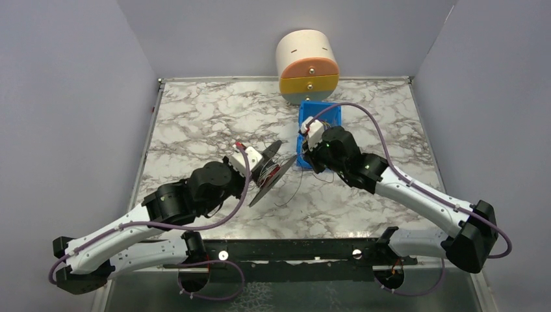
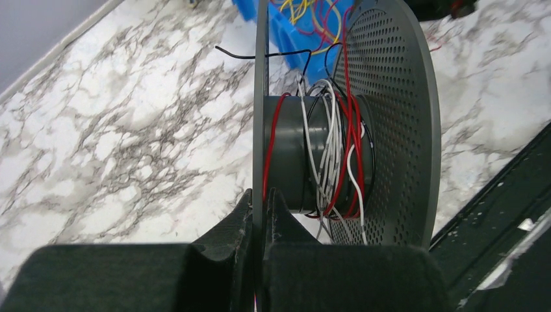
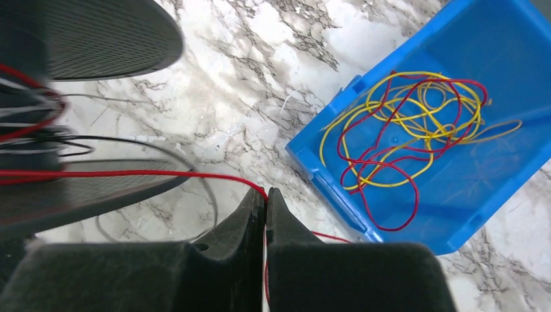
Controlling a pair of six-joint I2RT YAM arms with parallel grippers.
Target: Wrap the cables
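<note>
the thin red wire, pinched in the right pincer, runs leftward to the grey perforated spool that the left pincer clamps.

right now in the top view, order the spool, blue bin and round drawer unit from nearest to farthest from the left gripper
1. spool, flange clamped in the jaws of the left gripper
2. blue bin, beyond it to the right
3. round drawer unit, against the back wall
</note>
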